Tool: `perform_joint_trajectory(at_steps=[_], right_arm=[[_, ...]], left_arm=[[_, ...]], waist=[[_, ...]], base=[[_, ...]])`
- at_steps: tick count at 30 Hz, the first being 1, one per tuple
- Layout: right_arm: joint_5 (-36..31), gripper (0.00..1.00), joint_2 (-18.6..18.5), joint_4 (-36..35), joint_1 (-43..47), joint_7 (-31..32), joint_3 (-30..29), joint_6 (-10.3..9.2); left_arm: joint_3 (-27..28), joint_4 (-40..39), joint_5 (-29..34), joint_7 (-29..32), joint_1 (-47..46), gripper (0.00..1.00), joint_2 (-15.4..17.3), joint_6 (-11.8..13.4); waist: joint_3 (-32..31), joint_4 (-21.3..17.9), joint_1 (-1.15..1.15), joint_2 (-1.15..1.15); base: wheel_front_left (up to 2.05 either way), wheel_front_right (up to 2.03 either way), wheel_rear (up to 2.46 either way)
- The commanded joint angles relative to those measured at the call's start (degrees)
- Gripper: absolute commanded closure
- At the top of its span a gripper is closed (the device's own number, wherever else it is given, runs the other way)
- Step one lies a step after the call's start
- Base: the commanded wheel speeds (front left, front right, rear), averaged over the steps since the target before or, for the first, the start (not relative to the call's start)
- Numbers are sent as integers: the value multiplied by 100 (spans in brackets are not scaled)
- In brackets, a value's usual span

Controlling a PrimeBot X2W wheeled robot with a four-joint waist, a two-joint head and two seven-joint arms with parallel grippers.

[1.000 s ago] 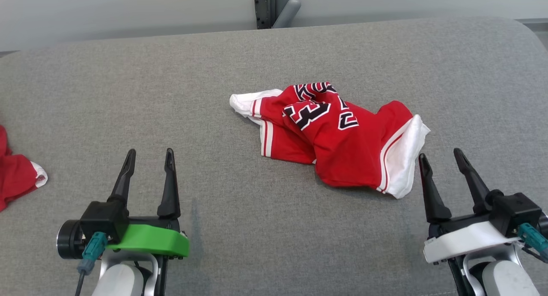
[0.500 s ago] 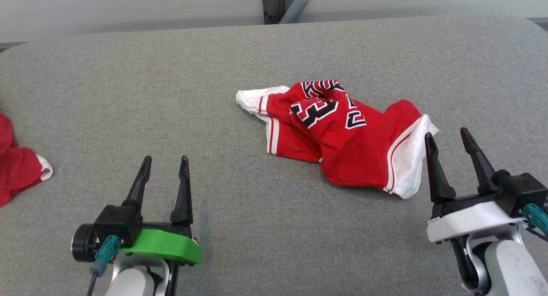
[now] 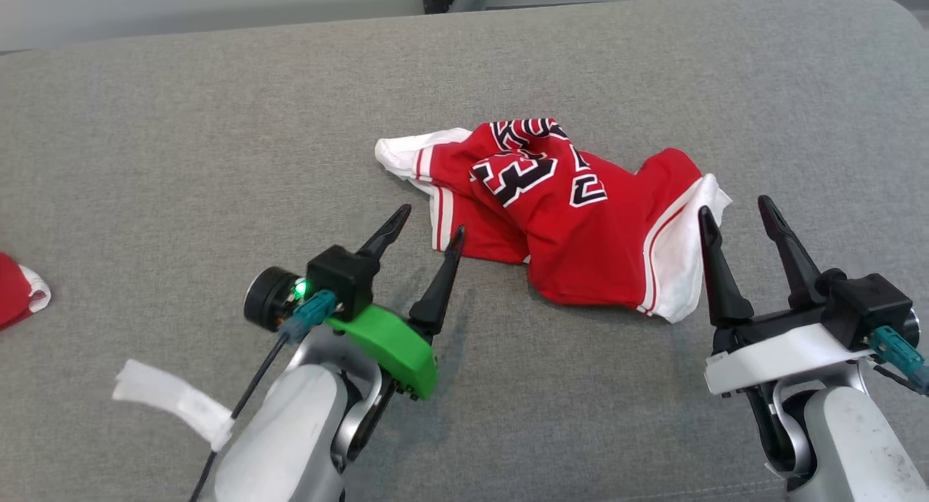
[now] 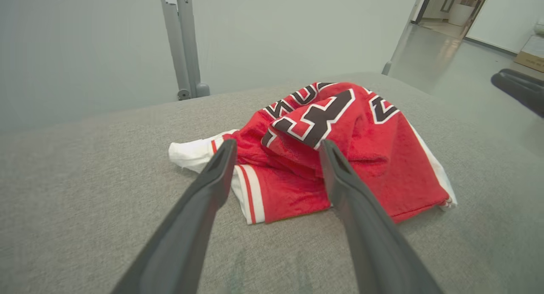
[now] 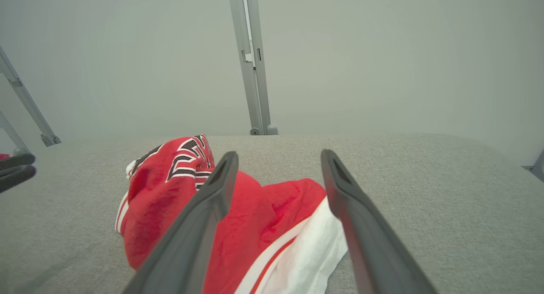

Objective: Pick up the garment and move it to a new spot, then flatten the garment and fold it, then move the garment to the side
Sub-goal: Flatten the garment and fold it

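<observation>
— Red jersey, white trim: the garment (image 3: pixel 559 219) lies crumpled mid-way across the grey surface (image 3: pixel 218 110); long axis runs left-right w/ a slight tilt; not lifted yet.
— Which arm's closer?
— Both near; left gripper (image 3: pixel 432 219), fingers spread, tips just beside the striped near-left hem; right gripper (image 3: pixel 733 205), also spread wide, inner finger at the white right-end flap; can't tell if it touches.
— So one end each?
— Prob. yes; garment sits between them, ahead of both.
</observation>
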Motion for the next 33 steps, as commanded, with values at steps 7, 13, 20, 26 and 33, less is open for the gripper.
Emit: perform_joint_trajectory(at_steps=[7,13,20,26,33], right_arm=[[114,0,49,169,-324,-137,274,-4],[209,0,76,346,-423,-238,355,-4],[236,0,116,458,-449,-304,350,-4],[231,0,136,522,-386,-330,256,-4],[193,0,162,543,-260,-345,89,-4]], left_arm=[[-284,1129,269,187,-1041,0,-32,-201],[-353,1966,264,25,-1579,0,-51,-291],[-487,2363,128,-225,-1855,100,-21,-385],[-571,2053,321,-182,-1962,100,206,-223],[-578,140,659,704,-1661,100,924,266]], waist=[[438,-601,0,0],[578,-817,0,0],[603,-846,0,0],[525,-699,0,0],[405,-380,0,0]], base=[[0,0,0],[0,0,0],[0,0,0],[0,0,0],[0,0,0]])
